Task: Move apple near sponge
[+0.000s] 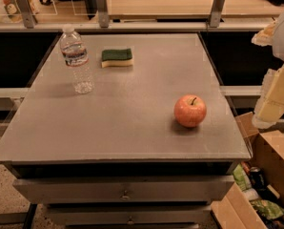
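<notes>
The red-orange apple with a short dark stem sits upright on the grey table, at the front right. The sponge, dark green on top with a pale yellow base, lies flat at the back of the table, left of centre. My gripper hangs at the right edge of the view, beyond the table's right side, raised and well right of the apple. It touches nothing on the table, and the apple and sponge are far apart.
A clear plastic water bottle stands upright left of the sponge. An open cardboard box with cans and packets sits on the floor at the front right. A counter with glass panels runs behind the table.
</notes>
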